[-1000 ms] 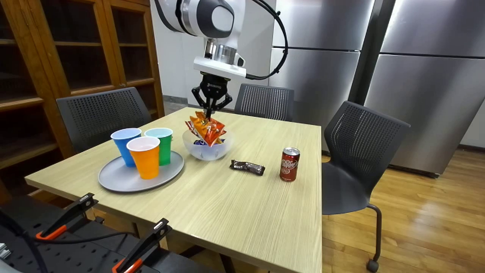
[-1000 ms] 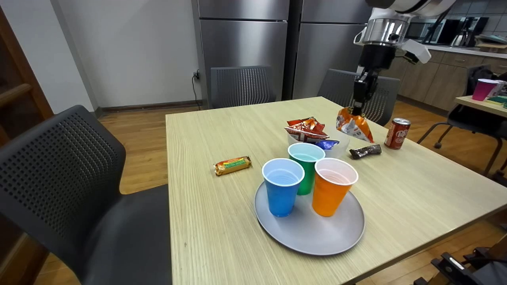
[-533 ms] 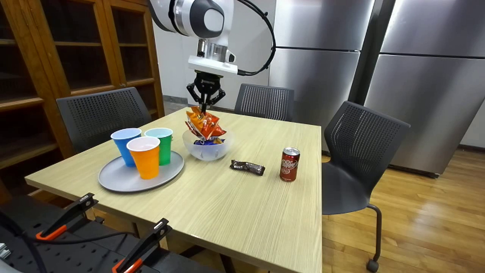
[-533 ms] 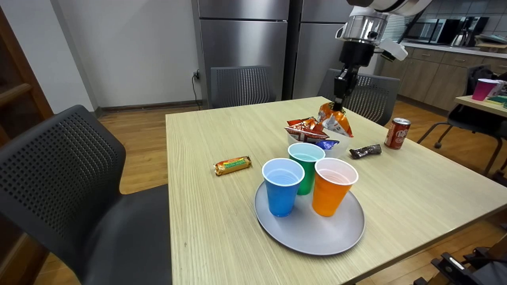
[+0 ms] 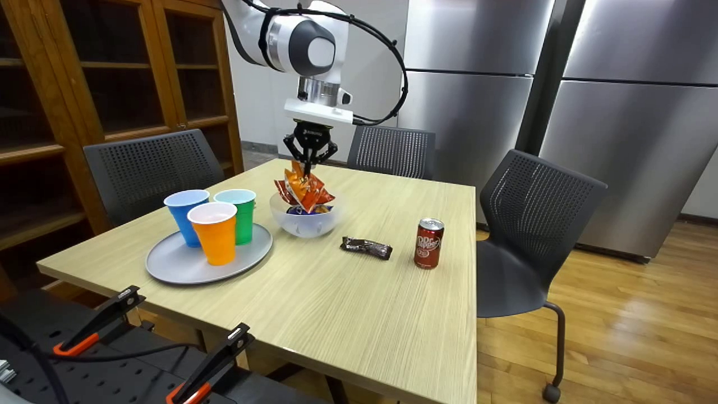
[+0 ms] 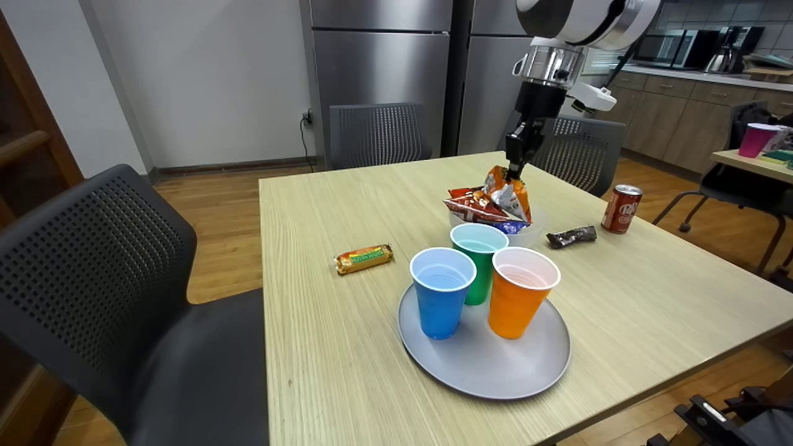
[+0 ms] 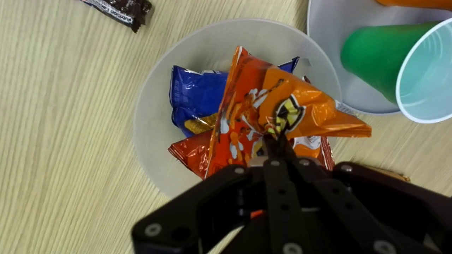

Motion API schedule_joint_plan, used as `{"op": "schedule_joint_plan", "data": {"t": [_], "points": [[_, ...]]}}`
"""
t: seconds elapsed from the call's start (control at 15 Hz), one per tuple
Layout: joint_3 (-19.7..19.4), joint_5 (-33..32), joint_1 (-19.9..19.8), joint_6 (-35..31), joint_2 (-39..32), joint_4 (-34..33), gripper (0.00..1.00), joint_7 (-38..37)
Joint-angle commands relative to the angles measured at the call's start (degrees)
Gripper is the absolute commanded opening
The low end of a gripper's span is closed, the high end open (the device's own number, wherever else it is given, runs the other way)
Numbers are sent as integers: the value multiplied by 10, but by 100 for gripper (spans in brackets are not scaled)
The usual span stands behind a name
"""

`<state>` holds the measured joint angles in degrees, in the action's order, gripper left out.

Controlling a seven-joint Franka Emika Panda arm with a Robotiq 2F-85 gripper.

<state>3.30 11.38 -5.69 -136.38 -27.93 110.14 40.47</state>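
- While a white robot arm is leaning over a pale, wood-grained rectangular table, its black two-fingered gripper is pinching a glossy orange-and-red snack bag, the fingers pressing together with only the bag between them.
- The orange-and-red snack bag is hanging over a round, frosted, translucent plastic bowl; whether it is touching the bags below, the views are leaving unclear.
- In the bowl, a shiny blue snack bag and a shiny red snack bag are lying beneath it.
- In both exterior views, a white-rimmed blue plastic cup, a green plastic cup and an orange plastic cup are standing upright on a round grey plate.
- A dark brown wrapped candy bar is lying between the bowl and a dark red metal Dr Pepper can, which is standing upright near the table's edge.
- In an exterior view, a gold-wrapped bar is lying near the plate.
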Motion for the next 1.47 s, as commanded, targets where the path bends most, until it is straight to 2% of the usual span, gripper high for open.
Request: {"op": "schedule_joint_plan", "data": {"t": [0.0, 0.47, 0.53, 0.6, 1.2, 1.27, 1.4], "points": [[7, -11, -9, 2, -26, -29, 0, -26], [1, -13, -26, 8, -55, -60, 0, -55], [0, -14, -29, 7, -57, -62, 11, -58], [0, -15, -31, 6, -58, -64, 27, -61], [-3, -27, -39, -10, -39, -45, 94, -57], [-3, -28, -40, -14, -35, -41, 99, -55], [-4, -30, -44, -21, -25, -33, 100, -51]]}}
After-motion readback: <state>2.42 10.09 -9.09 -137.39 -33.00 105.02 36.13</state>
